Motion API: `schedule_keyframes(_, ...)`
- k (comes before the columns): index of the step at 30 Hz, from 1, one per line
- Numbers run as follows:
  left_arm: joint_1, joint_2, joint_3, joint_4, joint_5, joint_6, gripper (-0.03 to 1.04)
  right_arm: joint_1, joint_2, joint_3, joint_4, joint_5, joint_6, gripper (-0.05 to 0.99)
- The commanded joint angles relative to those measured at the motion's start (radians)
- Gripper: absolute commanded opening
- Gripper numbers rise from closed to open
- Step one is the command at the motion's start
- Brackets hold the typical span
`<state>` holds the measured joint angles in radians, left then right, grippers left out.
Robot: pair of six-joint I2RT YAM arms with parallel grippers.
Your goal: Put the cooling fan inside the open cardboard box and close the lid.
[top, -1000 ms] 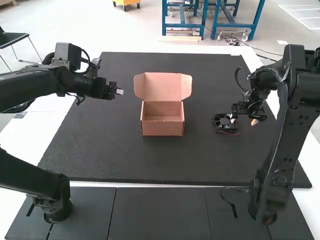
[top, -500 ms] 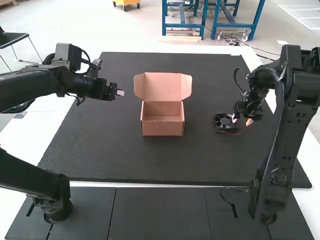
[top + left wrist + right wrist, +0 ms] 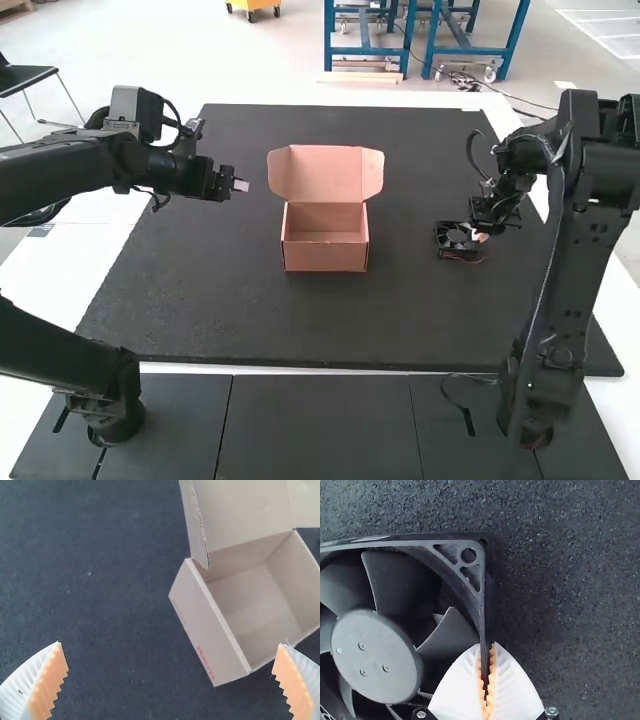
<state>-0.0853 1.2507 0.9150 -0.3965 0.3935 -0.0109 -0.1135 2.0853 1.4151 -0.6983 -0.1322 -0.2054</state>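
I have only just started. My right claw is shut on one thin edge of the cooling fan, with one finger inside the frame by the blades and one outside. The fan is on the black mat on the tabletop, to the right of the cardboard box and well apart from it. I think it is resting on the mat, but I cannot be sure.

The fan lies flat, with its round face and blades pointing up. It looks about square, so it has no real long side. Its thin way goes up and down.

The box is empty and its lid stands up at the back. My left claw is wide open and holds nothing. It hangs to the left of the box.

I have yet to lift the fan, carry it over, set it in the box and fold the lid down.
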Motion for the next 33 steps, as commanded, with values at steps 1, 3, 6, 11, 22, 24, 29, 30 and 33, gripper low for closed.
schedule_keyframes(1, -0.007, -0.033, 0.041, 0.004, 0.016, 0.023, 0.97, 0.002, 0.009, 0.05, -0.04, -0.033, 0.008, -0.02)
schedule_keyframes(3, -0.005, -0.033, 0.033, 0.005, 0.016, 0.029, 0.97, 0.0, 0.005, 0.068, -0.083, -0.066, 0.004, -0.02)
schedule_keyframes(6, -0.005, -0.033, 0.022, 0.005, 0.015, 0.035, 0.97, -0.008, -0.013, 0.074, -0.09, -0.083, 0.004, -0.02)
schedule_keyframes(11, -0.005, -0.037, -0.001, 0.015, 0.011, 0.043, 0.97, -0.017, -0.097, 0.068, -0.107, -0.106, 0.006, -0.02)
schedule_keyframes(22, -0.005, -0.063, -0.051, 0.054, 0.002, 0.038, 0.97, -0.023, -0.338, 0.025, -0.158, -0.196, 0.012, -0.02)
schedule_keyframes(24, -0.005, -0.083, -0.067, 0.07, 0.001, 0.032, 0.97, -0.022, -0.393, 0.015, -0.158, -0.204, 0.024, -0.02)
schedule_keyframes(29, -0.005, -0.111, -0.093, 0.111, -0.025, 0.009, 0.97, -0.017, -0.534, -0.044, -0.136, -0.244, 0.063, -0.02)
schedule_keyframes(30, -0.005, -0.111, -0.094, 0.111, -0.027, 0.009, 0.97, -0.017, -0.561, -0.056, -0.133, -0.244, 0.074, -0.02)
schedule_keyframes(33, -0.005, -0.116, -0.097, 0.107, -0.036, 0.009, 0.97, -0.014, -0.633, -0.1, -0.13, -0.264, 0.087, -0.02)
